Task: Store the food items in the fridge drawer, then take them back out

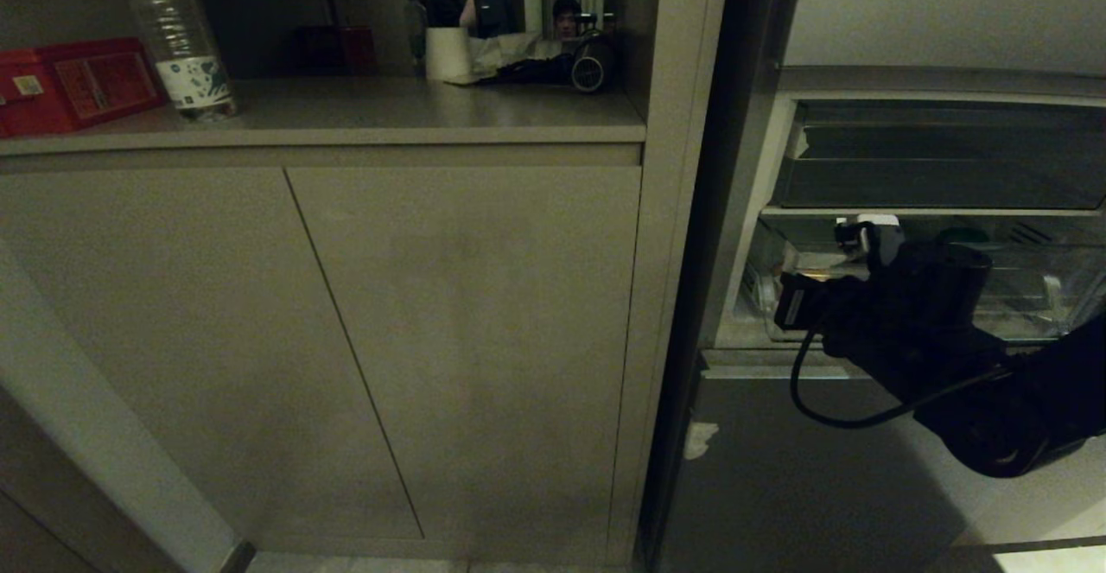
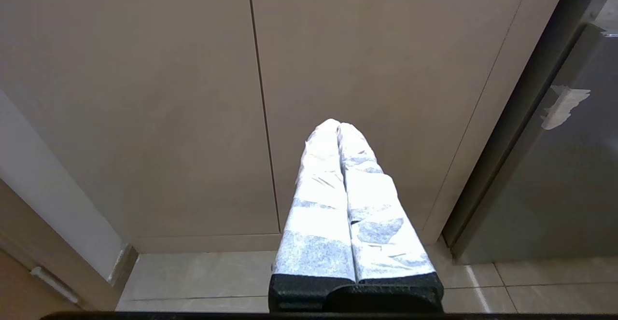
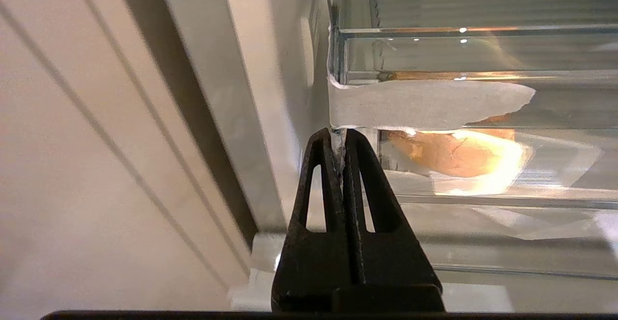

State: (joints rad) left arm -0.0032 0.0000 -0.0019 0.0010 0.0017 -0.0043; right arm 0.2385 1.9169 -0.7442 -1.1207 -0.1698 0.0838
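Observation:
The fridge drawer [image 1: 1037, 296] is clear plastic and sits low in the grey fridge, on the right of the head view. Through its clear front [image 3: 483, 49] an orange-tan lumpy food item [image 3: 454, 158] shows inside. A dark-green rounded item [image 1: 963, 234] peeks up behind my right wrist. My right gripper [image 3: 339, 134] is shut, its black tips close to the drawer's left front corner, just under a white tape patch [image 3: 425, 105]. In the head view the right gripper [image 1: 851, 240] reaches in front of the drawer. My left gripper [image 2: 339, 126] is shut with white-wrapped fingers, parked low facing the cabinet doors.
A shallower clear tray [image 1: 942, 158] sits above the drawer, and a grey fridge panel [image 1: 778, 469] below it. Beige cabinet doors [image 1: 467, 340] fill the left. The counter above them holds a water bottle [image 1: 181, 37], a red box [image 1: 78, 80] and a white cup [image 1: 448, 53].

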